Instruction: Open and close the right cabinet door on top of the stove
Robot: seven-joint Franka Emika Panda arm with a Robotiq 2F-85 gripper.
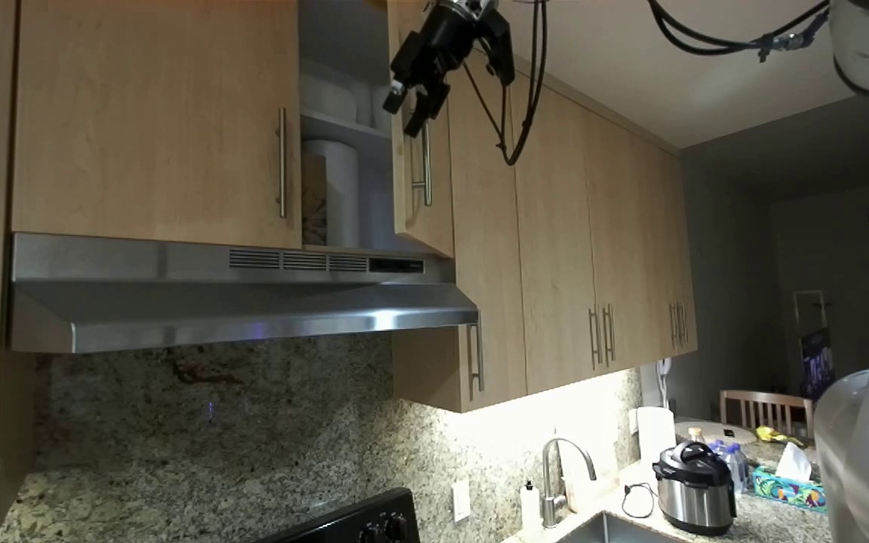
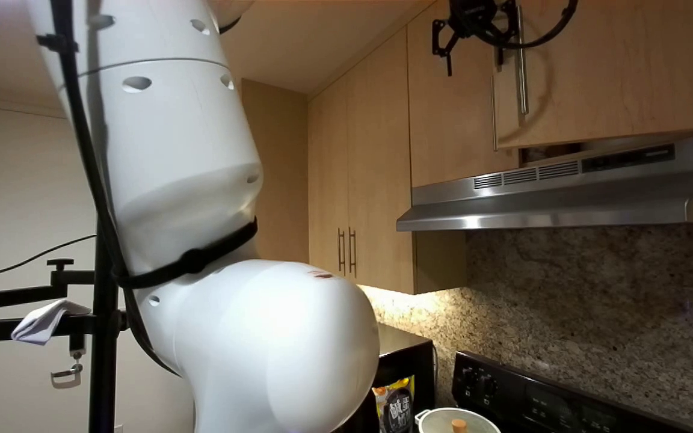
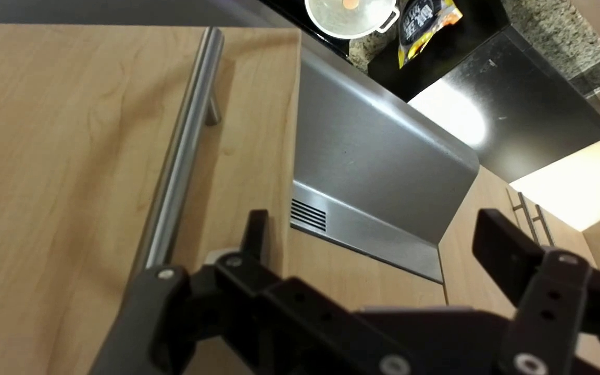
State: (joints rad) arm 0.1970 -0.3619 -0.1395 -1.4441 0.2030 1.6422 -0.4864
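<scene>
The right cabinet door (image 1: 434, 226), a short flat panel of light wood, stands partly open directly above the right end of the wide stainless steel range hood (image 1: 268, 309). Its slim steel bar handle (image 3: 179, 146) runs upright beside the free left edge. The black stove (image 2: 527, 397) is beneath the hood, its knobbed back panel showing.

Above the hood, at the door's handle side, hangs the black gripper (image 1: 402, 115). Its jaws are spread wide with nothing held between them. In the wrist view one fingertip (image 3: 257, 233) appears over the strip of wood between handle and free edge; whether it touches the door or reaches behind the handle cannot be told.

The door should handle as a stiff, fairly light board turning on hinges at its right edge, so a gentle pull or push will probably do. The bar looks the best hold, though smooth metal may slip; a flat push on the outer face should suit closing.

A snack bag (image 2: 396, 409), lower than the hood and toward its left end, bears large white characters on black, too unclear to read surely. The dark control strip (image 2: 629, 157) on the hood's front has markings too small to read. Well to the right of the hood, a dark item (image 1: 817, 366) shows blurred purple lettering.
</scene>
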